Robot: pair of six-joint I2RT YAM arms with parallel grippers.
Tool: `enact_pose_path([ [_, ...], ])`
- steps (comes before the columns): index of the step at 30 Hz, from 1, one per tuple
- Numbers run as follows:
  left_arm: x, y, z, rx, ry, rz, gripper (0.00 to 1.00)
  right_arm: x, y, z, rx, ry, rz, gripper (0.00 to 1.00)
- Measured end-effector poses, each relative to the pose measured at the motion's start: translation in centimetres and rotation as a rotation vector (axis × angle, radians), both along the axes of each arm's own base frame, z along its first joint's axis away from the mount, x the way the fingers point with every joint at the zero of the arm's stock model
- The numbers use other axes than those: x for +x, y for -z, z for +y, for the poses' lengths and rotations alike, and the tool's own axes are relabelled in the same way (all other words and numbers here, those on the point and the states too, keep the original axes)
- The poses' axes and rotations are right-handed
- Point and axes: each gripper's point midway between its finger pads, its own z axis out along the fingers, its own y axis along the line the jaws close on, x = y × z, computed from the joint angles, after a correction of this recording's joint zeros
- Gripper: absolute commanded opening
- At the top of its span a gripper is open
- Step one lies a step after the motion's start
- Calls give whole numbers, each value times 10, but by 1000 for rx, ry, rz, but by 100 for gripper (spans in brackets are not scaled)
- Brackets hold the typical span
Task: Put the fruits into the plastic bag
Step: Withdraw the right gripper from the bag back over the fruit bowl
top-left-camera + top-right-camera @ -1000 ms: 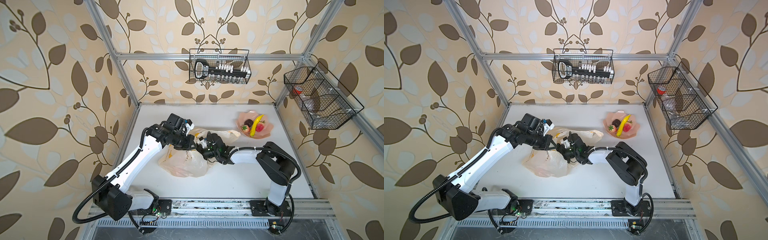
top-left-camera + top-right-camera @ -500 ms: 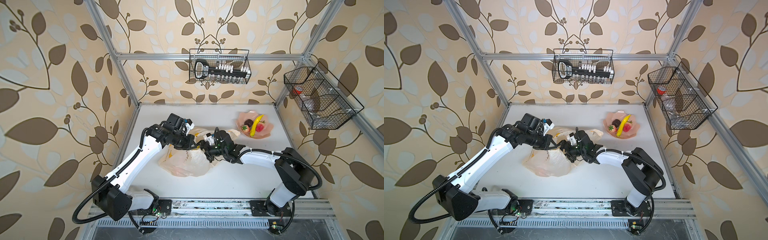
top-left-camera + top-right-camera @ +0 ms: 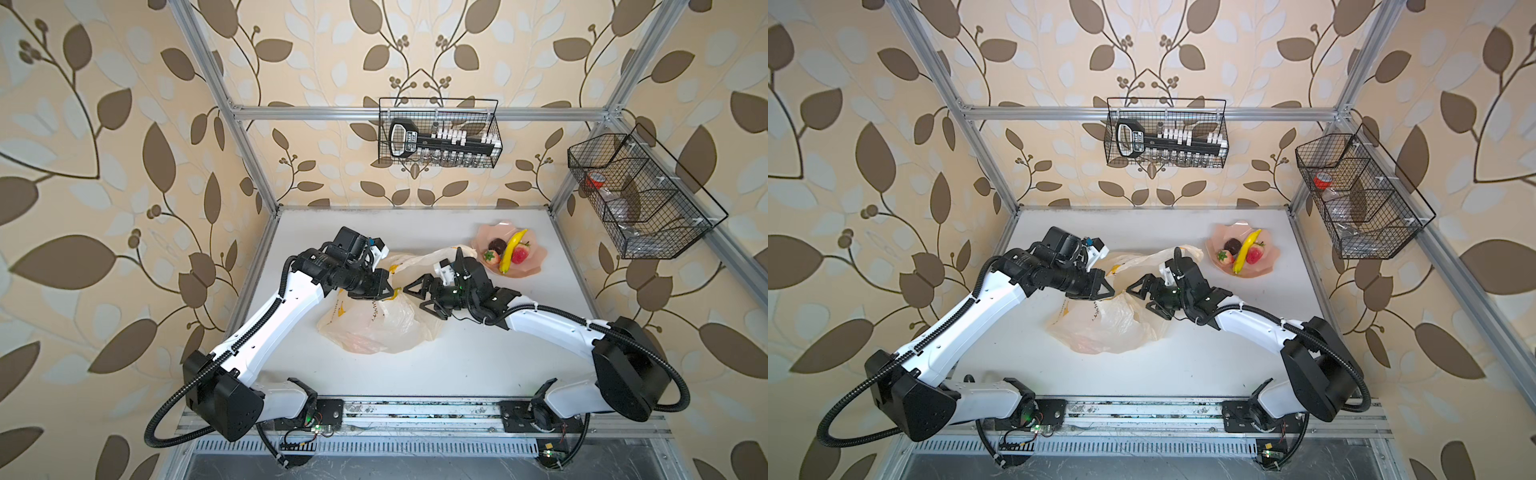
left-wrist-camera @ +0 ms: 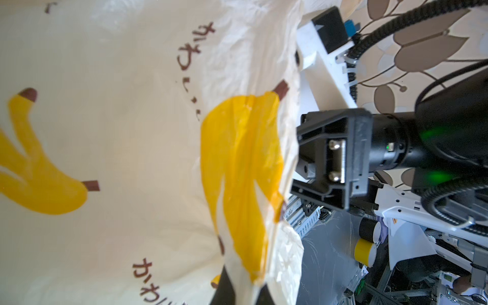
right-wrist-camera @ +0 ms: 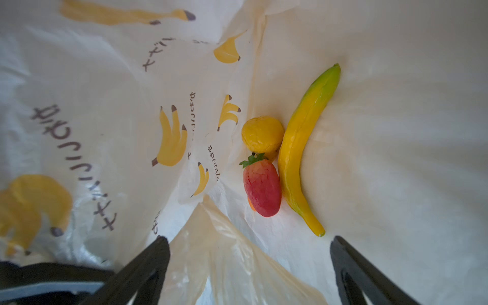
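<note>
- The plastic bag (image 3: 374, 328) lies about the middle of the tabletop (image 3: 457, 374). Its open end is turned toward the far right corner.
- Four fruits lie inside it, seen in the right wrist view: a banana (image 5: 298, 158), a strawberry (image 5: 261, 187), a round yellow fruit (image 5: 262, 134) and an orange piece (image 5: 251, 205) mostly hidden behind the strawberry. They touch one another at the closed end of the bag.
- The pink plate (image 3: 536, 259) sits near the far right corner of the tabletop. It carries a second banana (image 3: 512, 249), a large strawberry (image 3: 520, 253), a small strawberry (image 3: 491, 256) and a dark fruit (image 3: 496, 244).
- The left claw (image 3: 386, 287) is clamped on the rim of the bag and holds that side of the mouth up off the tabletop. The left wrist view shows the film pinched between its fingers (image 4: 224, 287).
- The right claw (image 5: 249, 239) is at the mouth of the bag, pointing in. Its fingers are spread wide with nothing between them.
- By my reckoning the task is about half done: four fruits are bagged and four are left on the plate.
- The bag has to be kept open for the rest.
</note>
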Motion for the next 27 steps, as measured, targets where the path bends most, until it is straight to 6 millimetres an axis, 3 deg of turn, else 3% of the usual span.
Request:
enact_pose_path([
  [14, 1, 2, -1, 3, 0, 6, 0, -4, -48, -43, 0, 44, -155, 100],
  [22, 2, 4, -1, 6, 0, 12, 0, -1, -67, -86, -26, 136, -207, 100],
  [27, 2, 4, -1, 5, 0, 11, 0, 2, -67, -114, -63, 198, -203, 100],
])
